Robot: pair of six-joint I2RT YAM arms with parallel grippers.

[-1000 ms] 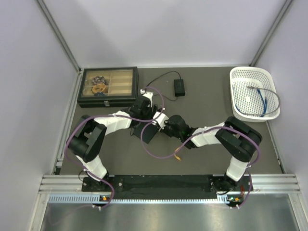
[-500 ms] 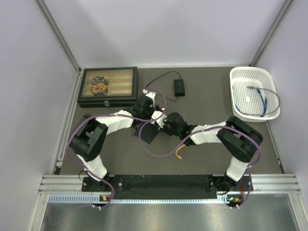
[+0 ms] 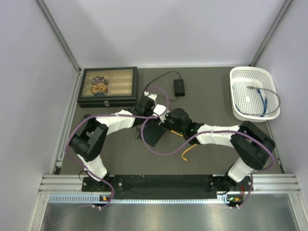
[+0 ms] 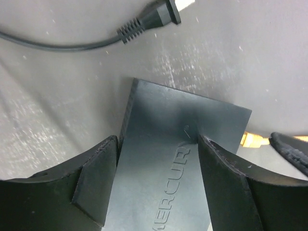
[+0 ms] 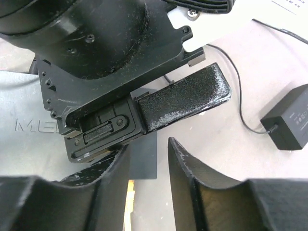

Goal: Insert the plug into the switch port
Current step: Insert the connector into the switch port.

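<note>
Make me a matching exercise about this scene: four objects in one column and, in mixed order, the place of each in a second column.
1. compartment case
2. white basket
3. power brick
4. switch box

A. between the fingers of the left gripper
B. far right corner
C. far left corner
D. far side, near the middle

Pairs: 1-C, 2-B, 3-D, 4-A

Bright, even light (soft shadows only); the wrist views' nearest parts seem slightly blurred.
</note>
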